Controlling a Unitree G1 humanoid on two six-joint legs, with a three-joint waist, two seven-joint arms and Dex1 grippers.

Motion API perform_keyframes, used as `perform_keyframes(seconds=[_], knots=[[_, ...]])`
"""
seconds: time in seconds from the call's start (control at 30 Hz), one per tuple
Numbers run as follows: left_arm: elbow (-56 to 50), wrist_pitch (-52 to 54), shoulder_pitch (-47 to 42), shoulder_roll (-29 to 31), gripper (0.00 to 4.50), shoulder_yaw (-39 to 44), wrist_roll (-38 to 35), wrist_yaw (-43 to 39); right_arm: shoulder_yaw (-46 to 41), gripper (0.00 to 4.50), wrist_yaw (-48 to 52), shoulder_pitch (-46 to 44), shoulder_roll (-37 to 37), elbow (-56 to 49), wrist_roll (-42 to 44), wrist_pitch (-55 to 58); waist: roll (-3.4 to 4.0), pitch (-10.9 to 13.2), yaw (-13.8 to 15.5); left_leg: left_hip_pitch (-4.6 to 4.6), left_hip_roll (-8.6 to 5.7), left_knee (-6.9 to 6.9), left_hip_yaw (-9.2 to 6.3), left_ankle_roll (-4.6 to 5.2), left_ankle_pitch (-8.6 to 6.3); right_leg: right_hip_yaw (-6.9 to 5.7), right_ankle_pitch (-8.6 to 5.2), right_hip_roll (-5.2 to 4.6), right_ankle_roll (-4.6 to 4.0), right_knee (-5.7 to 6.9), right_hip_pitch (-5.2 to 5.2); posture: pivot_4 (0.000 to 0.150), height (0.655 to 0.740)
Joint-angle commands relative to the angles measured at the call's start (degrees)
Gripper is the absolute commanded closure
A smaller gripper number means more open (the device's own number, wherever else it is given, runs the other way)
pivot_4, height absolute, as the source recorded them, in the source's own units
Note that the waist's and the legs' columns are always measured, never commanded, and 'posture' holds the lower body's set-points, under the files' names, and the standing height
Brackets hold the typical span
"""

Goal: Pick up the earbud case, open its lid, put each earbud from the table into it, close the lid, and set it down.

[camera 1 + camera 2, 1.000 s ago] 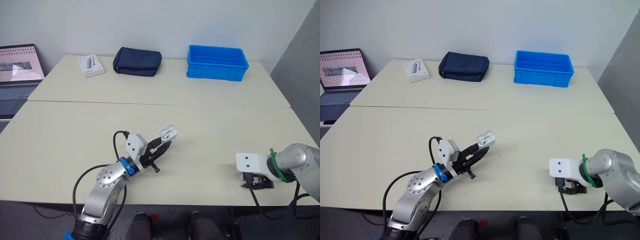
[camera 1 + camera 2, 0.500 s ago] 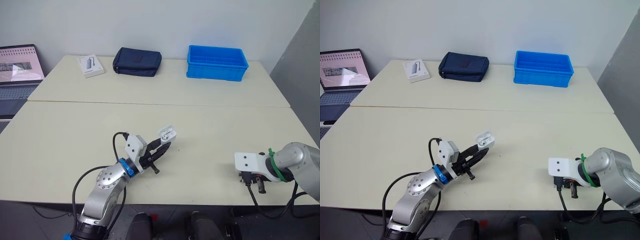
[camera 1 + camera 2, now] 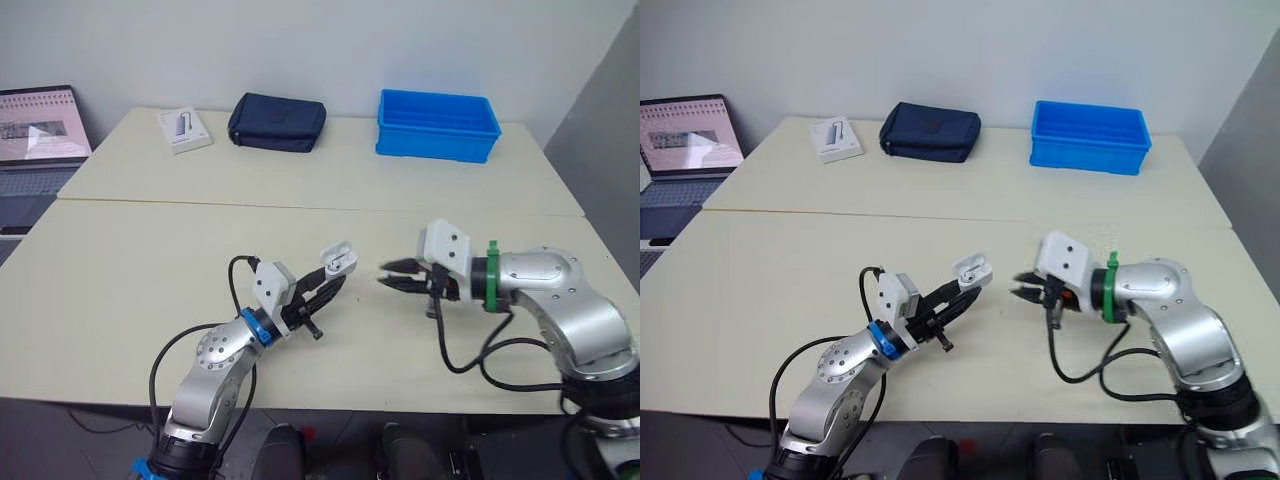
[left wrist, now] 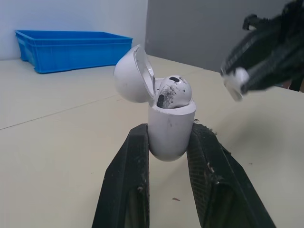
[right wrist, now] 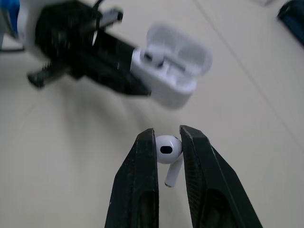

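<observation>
While my left pincer (image 3: 334, 284) grips the earbud case (image 4: 170, 130) over the near bench (image 3: 130, 250), lid open with one bud inside, my right pincer (image 5: 167, 137) is clamped on the other earbud (image 5: 167, 151). That one's hanging just right of the case.

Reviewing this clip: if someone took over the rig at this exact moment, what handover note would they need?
Left gripper: shut on the earbud case, held above the table, lid open.
Right gripper: shut on the second earbud, in the air just beside the case.
Done: case picked up, lid opened, first earbud seated inside.
Left to do: seat the held earbud, close the lid, set the case down.
</observation>
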Motion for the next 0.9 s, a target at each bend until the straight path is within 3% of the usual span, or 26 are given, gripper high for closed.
perform_keyframes(seconds=[0.03, 0.33, 0.9], knots=[[-2.24, -0.49, -1.67, -0.58, 3.77, 0.46, -0.98, 0.12, -3.12, 4.16, -5.91, 0.25, 6.31, -0.85, 3.01, -6.88, 0.0, 0.0, -0.01, 0.0, 0.0, 0.0, 0.01, 0.0, 0.0, 0.0, 0.01, -0.01, 0.01, -0.01, 0.0, 0.15, 0.7267], [-2.75, 0.25, -2.62, -1.4, 3.77, 0.17, -1.34, 0.4, 0.09, 4.16, -10.52, 5.25, 13.3, 2.37, 3.07, -17.36, 0.0, 0.0, -0.19, 0.05, 0.01, 0.0, -0.01, 0.01, 0.0, 0.02, 0.01, 0.02, 0.0, 0.07, 0.0, 0.15, 0.7267], [-3.96, 1.57, -2.93, -1.77, 3.77, 0.3, -1.86, 0.38, 5.5, 4.16, -14.27, 9.47, 13.42, 11.04, -4.36, -33.06, 0.0, 0.0, -0.19, 0.06, 0.04, -0.01, -0.01, 0.01, 0.0, 0.03, 0.01, 0.05, 0.0, 0.07, 0.0, 0.15, 0.7267]])
